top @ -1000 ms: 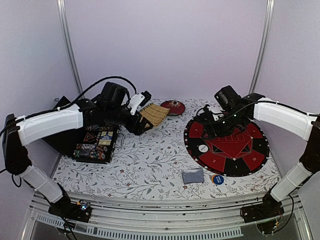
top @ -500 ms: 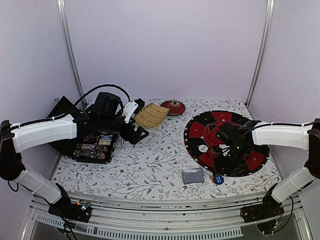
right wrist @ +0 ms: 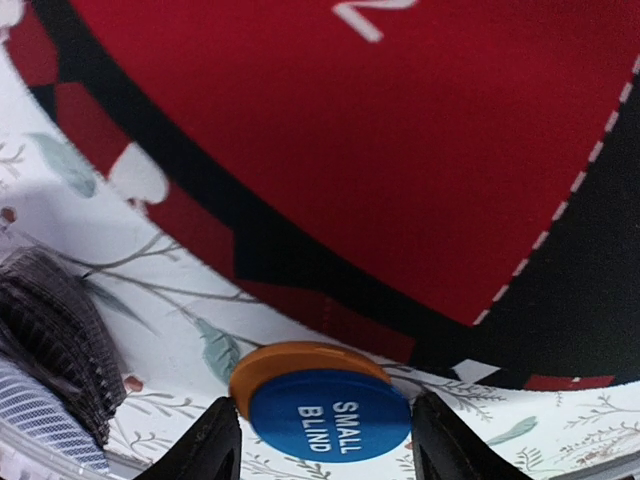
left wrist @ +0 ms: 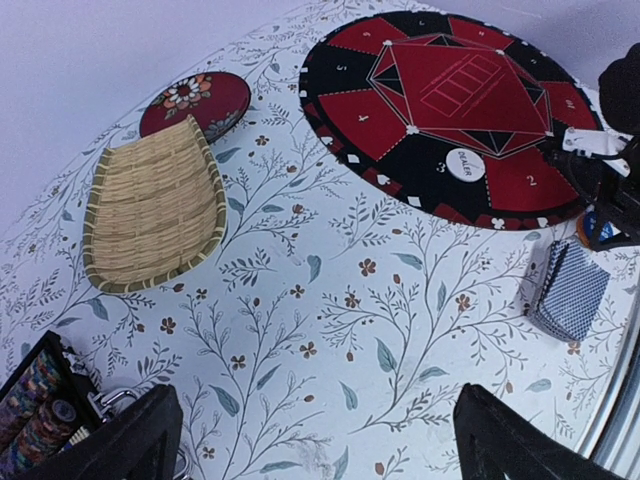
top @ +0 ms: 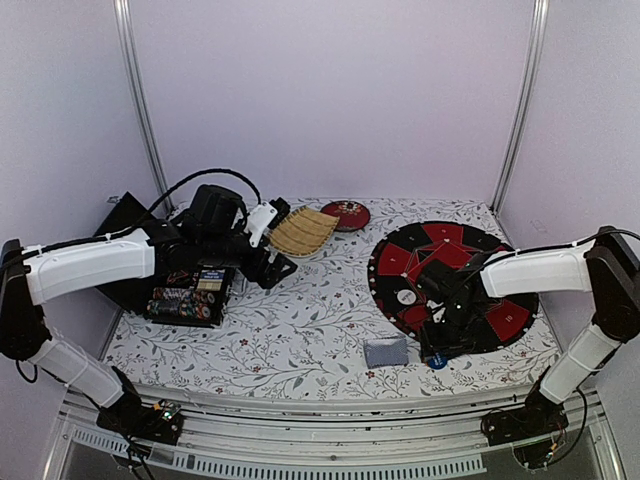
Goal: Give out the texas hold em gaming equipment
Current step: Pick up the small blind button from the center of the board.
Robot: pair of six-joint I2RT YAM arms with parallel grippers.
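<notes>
A blue button marked SMALL BLIND [right wrist: 330, 415] lies on top of an orange disc [right wrist: 290, 360], on the cloth just off the front edge of the round red-and-black mat [top: 500, 315]. My right gripper [top: 437, 350] is down over this pair, closing on the blue button, with one finger at each side. The grey-blue card deck [top: 385, 351] lies just left of it. A white dealer button [top: 406, 297] sits on the mat. Poker chips fill the black case [top: 188, 298] at the left. My left gripper [top: 275, 265] hovers open and empty over the cloth near the case.
A woven bamboo tray [top: 302, 231] lies flat at the back with a round red dish [top: 346, 214] behind it. The left wrist view shows the tray [left wrist: 150, 205], the dish [left wrist: 195, 100], the mat [left wrist: 450, 100] and the deck [left wrist: 570, 290]. Walls enclose the table.
My left gripper was already empty and has opened a little wider. My right arm swung from the mat's far side to its front edge and is closing round the blue button.
</notes>
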